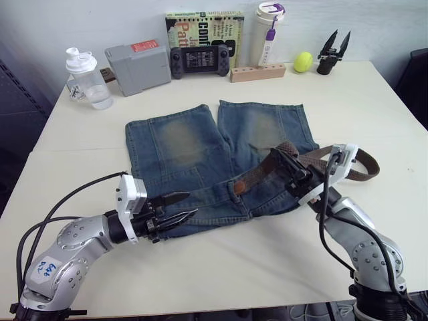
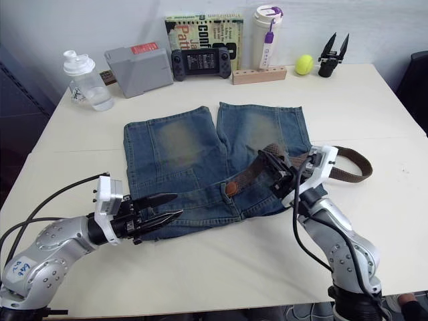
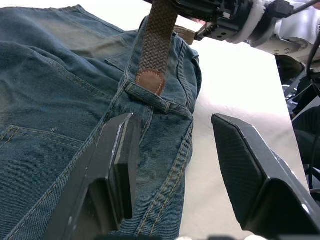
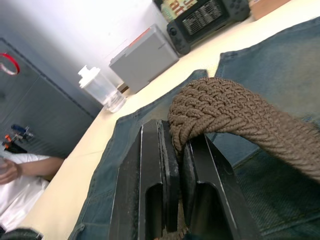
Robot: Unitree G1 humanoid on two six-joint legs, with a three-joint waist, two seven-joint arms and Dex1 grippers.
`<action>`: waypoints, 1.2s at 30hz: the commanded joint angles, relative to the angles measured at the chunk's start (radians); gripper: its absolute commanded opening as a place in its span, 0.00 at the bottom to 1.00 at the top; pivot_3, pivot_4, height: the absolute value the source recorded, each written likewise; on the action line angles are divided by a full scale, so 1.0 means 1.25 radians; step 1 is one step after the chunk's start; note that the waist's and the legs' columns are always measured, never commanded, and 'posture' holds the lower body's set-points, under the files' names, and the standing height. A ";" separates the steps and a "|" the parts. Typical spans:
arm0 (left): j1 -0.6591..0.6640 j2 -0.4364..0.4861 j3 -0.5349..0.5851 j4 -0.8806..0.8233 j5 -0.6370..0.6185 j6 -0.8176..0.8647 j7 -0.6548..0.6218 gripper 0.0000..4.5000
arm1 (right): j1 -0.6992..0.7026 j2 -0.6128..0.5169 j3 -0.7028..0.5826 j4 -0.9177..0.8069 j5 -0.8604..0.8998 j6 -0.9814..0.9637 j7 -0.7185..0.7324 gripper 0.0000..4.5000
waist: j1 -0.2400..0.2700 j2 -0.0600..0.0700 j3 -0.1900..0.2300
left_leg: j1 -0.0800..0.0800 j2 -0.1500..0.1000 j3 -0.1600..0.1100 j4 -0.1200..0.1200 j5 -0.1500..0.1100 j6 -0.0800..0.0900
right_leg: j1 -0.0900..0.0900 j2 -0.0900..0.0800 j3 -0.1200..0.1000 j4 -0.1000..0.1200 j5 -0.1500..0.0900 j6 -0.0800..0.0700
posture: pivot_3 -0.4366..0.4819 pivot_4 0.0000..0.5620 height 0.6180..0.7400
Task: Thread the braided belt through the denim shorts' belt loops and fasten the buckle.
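Between its two black fingers, closed tight, the right gripper (image 1: 286, 165) pinches the braided belt (image 4: 235, 117) over the denim shorts (image 1: 194, 154). From there the belt's leather tip reaches a belt loop (image 3: 150, 96) at 8 o'clock (tip just at the loop). At 9 o'clock the left gripper (image 1: 180, 207) hovers, fingers spread, empty, beside the waistband.

buckle hidden; person (image 4: 15, 190) cut off

Rough woven belt (image 4: 235, 112), faded denim shorts (image 1: 180, 150)
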 commanded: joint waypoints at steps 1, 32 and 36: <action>-0.007 0.000 0.017 -0.017 0.003 -0.006 -0.003 0.57 | 0.023 0.021 0.031 -0.034 -0.020 0.001 -0.001 0.00 | 0.000 0.000 0.000 | 0.000 0.000 0.000 0.000 0.000 0.000 | 0.000 0.000 0.000 0.000 0.000 0.000 | 0.48 0.27 0.84; -0.183 -0.032 -0.247 0.420 0.629 -0.844 -0.084 0.57 | 0.010 0.165 0.040 0.088 0.172 0.136 -0.268 0.00 | -0.016 0.000 0.000 | 0.000 0.001 0.002 -0.001 0.000 0.000 | -0.002 0.000 0.000 0.001 -0.001 -0.001 | 0.48 0.27 0.84; -0.202 -0.039 -0.261 0.453 0.661 -0.882 -0.074 0.57 | 0.015 0.167 0.045 0.086 0.175 0.136 -0.275 0.00 | -0.016 0.000 0.000 | 0.000 0.001 0.002 -0.001 0.000 0.000 | -0.002 0.000 0.000 0.002 -0.001 -0.001 | 0.48 0.27 0.84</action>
